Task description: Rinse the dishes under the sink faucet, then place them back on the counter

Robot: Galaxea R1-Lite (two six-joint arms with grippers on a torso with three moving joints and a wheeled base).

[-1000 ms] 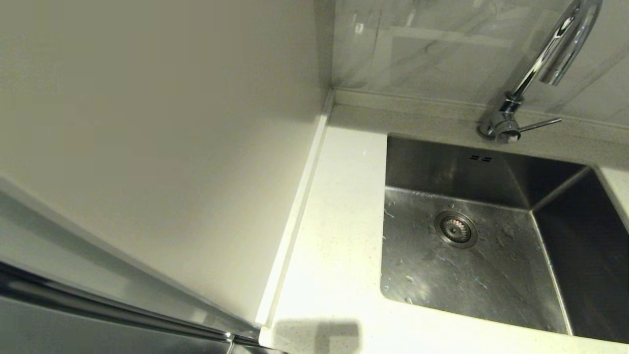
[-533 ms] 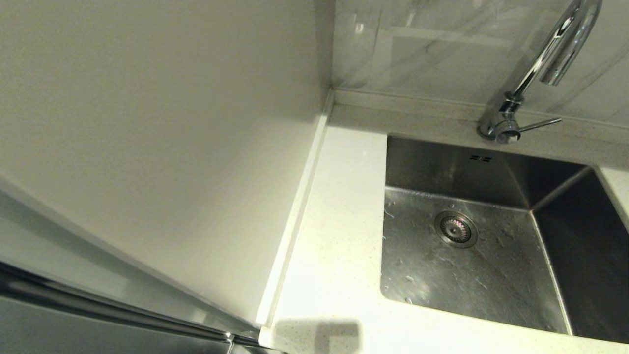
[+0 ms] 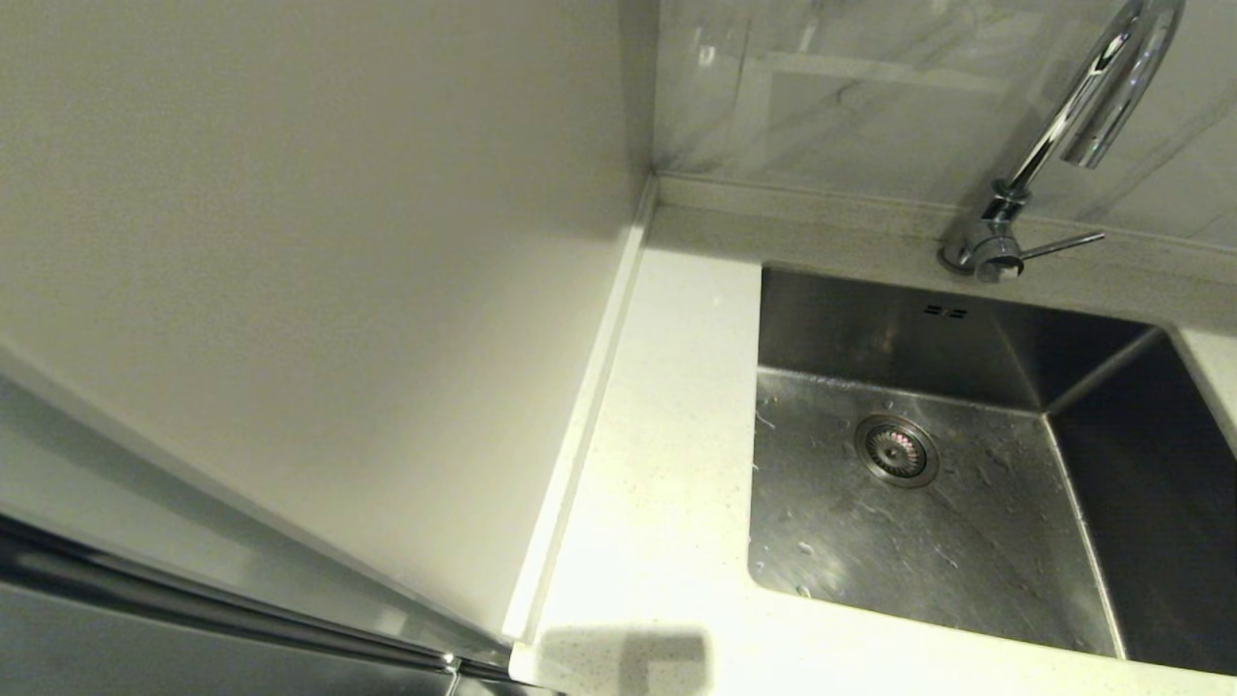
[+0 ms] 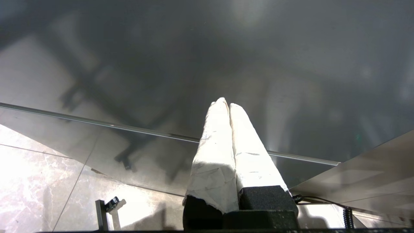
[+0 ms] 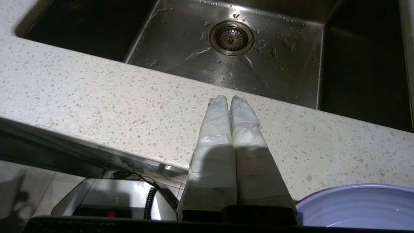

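The steel sink [image 3: 928,541] lies wet and bare around its drain strainer [image 3: 897,450], set into the speckled white counter [image 3: 667,483]. The chrome faucet [image 3: 1073,126] rises at the back right, no water running. My right gripper [image 5: 229,98] is shut and holds nothing, hovering over the counter's front strip [image 5: 129,110] before the sink [image 5: 226,61]. Beside that arm shows part of the lilac plate [image 5: 359,205]. My left gripper [image 4: 226,103] is shut and empty, down by a dark glossy panel. Neither gripper shows in the head view. The pink and blue-green bowls are out of view.
A cream wall panel [image 3: 319,290] bounds the counter's left side along the raised edge strip [image 3: 580,425]. A marbled backsplash [image 3: 850,97] stands behind the faucet. In the right wrist view, floor tiles and a metal box [image 5: 106,194] with a coiled cable lie below the counter.
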